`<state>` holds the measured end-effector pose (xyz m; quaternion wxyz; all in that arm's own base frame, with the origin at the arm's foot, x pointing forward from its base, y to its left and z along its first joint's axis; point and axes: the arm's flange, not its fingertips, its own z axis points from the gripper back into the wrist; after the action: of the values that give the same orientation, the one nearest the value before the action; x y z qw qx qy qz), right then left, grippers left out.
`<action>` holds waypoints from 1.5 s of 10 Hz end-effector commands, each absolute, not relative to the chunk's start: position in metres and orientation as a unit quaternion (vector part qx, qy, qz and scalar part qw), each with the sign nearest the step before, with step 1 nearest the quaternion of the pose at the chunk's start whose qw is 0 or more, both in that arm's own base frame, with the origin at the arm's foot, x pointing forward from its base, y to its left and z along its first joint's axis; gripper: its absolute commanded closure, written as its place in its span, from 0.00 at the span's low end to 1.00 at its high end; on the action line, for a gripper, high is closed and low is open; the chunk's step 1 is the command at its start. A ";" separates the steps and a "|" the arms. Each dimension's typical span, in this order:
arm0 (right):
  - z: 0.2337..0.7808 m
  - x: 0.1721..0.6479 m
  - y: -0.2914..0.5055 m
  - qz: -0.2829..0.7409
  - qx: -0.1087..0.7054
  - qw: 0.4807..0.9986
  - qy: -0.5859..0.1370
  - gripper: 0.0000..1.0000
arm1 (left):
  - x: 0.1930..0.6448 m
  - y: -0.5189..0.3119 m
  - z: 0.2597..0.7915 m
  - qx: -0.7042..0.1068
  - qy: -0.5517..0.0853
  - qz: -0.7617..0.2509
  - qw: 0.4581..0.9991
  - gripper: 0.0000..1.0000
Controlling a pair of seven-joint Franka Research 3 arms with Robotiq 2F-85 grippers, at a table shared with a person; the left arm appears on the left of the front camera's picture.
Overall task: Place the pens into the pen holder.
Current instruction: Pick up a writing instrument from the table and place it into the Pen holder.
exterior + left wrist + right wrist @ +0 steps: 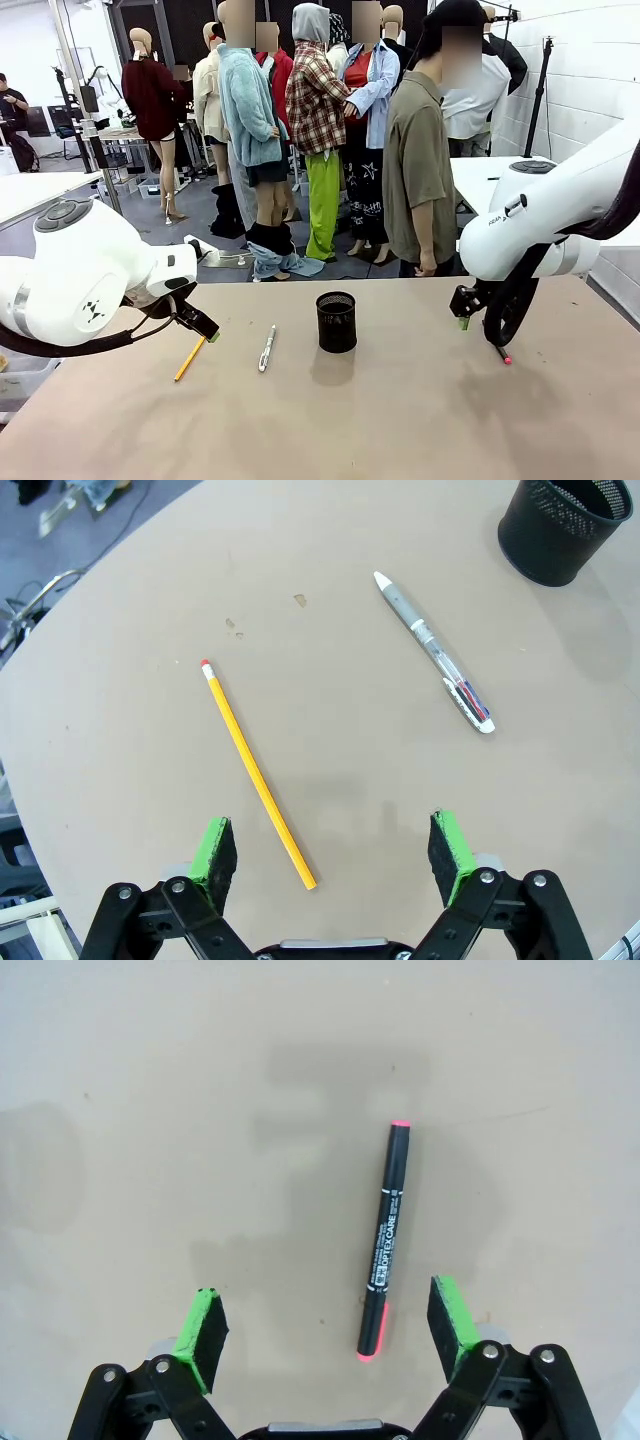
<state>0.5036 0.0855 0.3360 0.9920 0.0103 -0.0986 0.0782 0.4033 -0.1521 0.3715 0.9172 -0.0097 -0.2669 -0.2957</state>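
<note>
**A:** We're looking across the table (pixel 400 430), and the left gripper (pixel 330 835) is hanging low with its jaws spread wide, gripping nothing.

**B:** Right, and we're seeing the orange-yellow pencil (pixel 258 775) lying flat just under it. Its plain end is lying well below the green pads and touching neither. The red eraser end is pointing away.

**A:** The white-silver pen (pixel 435 652) is lying beside the pencil, apart from it and on the side toward the pen holder (pixel 336 321).

**B:** That black mesh cup is standing upright near the middle of the table. We can't tell whether anything is sitting inside it.

**A:** Over on the other side, the right gripper (pixel 325 1305) is also gaping open over the tabletop, empty.

**B:** We're watching a black marker (pixel 384 1240) with pink ends lying flat there. Its near end is sitting below the two fingers, closer to one pad, without touching it.

**A:** And that marker is lying well apart from the cup.

**B:** A person (pixel 420 160) is standing at the far edge, side-on to us, arms hanging down.
</note>
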 end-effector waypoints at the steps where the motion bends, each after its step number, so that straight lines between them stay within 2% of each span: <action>1: 0.330 0.516 0.086 0.046 -0.001 0.996 -0.072 0.00 | 0.403 -0.151 0.372 -0.010 -0.267 -0.295 0.917 0.00; 7: 0.304 0.531 0.066 0.030 0.008 0.999 -0.029 0.00 | 0.403 -0.151 0.372 -0.010 -0.267 -0.295 0.917 0.00; 12: 0.302 0.531 0.067 0.040 0.011 0.999 -0.018 1.00 | 0.403 -0.151 0.372 -0.010 -0.267 -0.295 0.917 0.00; 15: 0.302 0.530 0.068 0.043 0.007 0.999 -0.012 1.00 | 0.403 -0.151 0.372 -0.010 -0.267 -0.295 0.917 0.00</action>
<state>0.5267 0.0653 0.3042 0.9990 0.0072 -0.0244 0.0369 0.4033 -0.1521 0.3714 0.9172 -0.0097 -0.2669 -0.2957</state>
